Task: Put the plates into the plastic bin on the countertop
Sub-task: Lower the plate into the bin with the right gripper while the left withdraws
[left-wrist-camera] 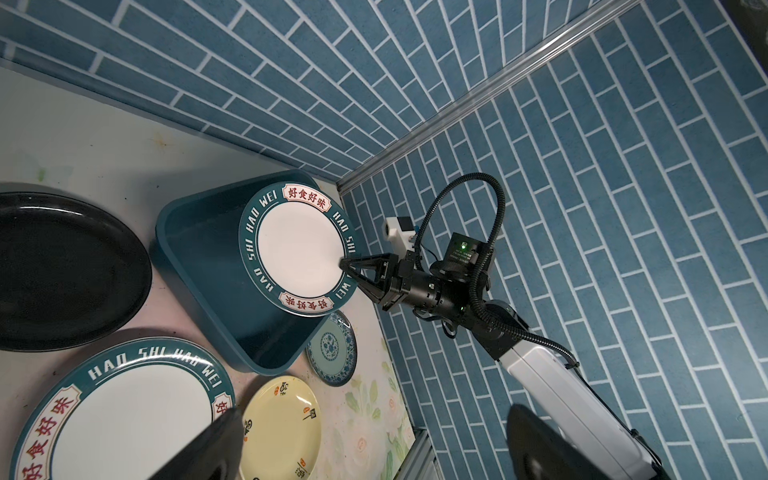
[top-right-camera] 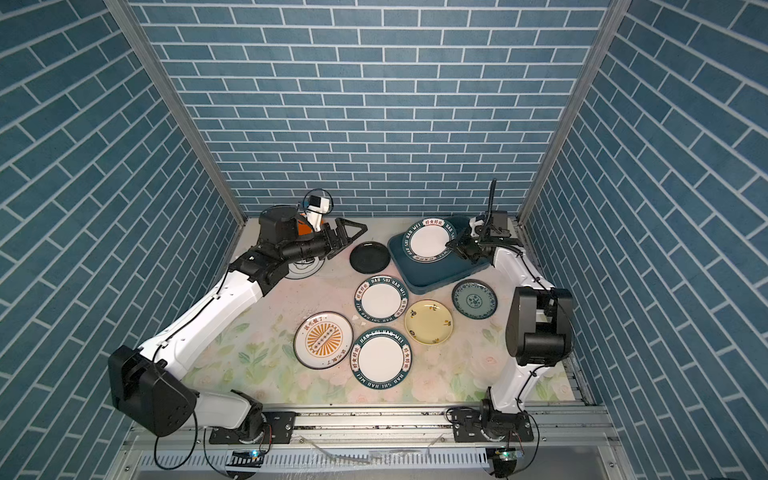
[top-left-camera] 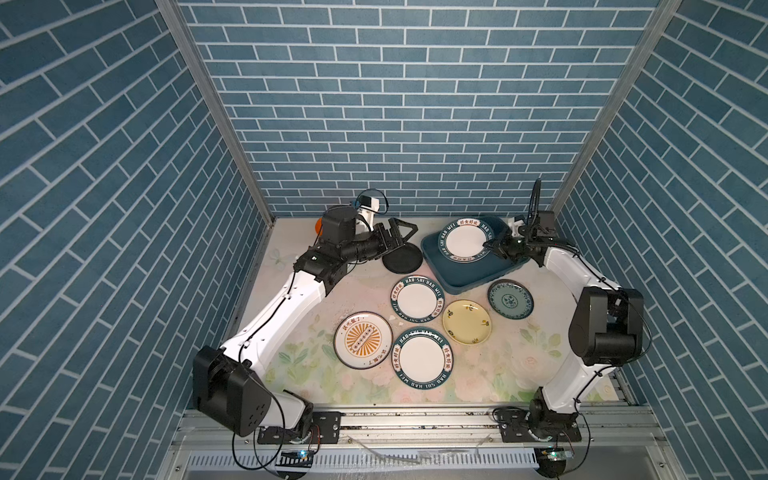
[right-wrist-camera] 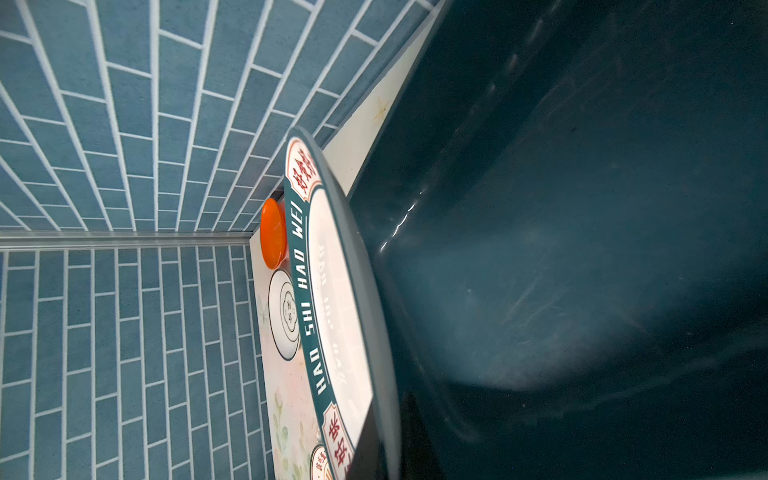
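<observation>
progress: right end effector (top-left-camera: pixel 490 246) is clamping a lettered plate (top-left-camera: pixel 464 240) over the empty-looking plastic bin (top-left-camera: pixel 465 276) | left end effector (top-left-camera: pixel 405 235) is near the middle, jaws apart | todo: roughly eight plates are lying on the tabletop (top-left-camera: pixel 498 374)

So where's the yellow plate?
In both top views the yellow plate lies right of centre, between a lettered plate and the patterned teal plate.

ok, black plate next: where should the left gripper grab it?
Probably the rim at its far-left edge, coming in low from where the left gripper sits open. The black plate lies flat and shallow, so only the lip offers a pinch; the bin and a lettered plate crowd its right and near edges.
</observation>
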Available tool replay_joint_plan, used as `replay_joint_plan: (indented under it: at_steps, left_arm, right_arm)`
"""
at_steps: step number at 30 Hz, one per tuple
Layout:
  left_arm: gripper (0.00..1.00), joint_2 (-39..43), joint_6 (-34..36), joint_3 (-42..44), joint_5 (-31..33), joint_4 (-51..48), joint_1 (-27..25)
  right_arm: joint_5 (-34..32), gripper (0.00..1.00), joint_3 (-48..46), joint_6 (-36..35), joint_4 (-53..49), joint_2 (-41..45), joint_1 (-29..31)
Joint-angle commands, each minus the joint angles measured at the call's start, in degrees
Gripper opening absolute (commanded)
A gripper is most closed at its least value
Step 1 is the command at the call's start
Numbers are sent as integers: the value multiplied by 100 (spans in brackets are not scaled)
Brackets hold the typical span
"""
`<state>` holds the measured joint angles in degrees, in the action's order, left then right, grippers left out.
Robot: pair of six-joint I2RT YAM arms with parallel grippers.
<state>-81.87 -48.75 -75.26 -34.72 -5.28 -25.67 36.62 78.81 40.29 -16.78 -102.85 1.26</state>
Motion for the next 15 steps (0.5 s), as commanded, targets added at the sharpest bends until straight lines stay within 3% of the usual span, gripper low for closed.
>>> replay_joint_plan:
  at_steps: [1, 15]
  left_arm:
    - [100, -152, 239, -235, -169, -24, -114]
    - [100, -809, 365, -651, -408, 23, -441]
  right_arm:
    - [42, 0, 10, 85, 363, -248, -63]
    - [-61, 0, 477, -55, 204, -1110, -178]
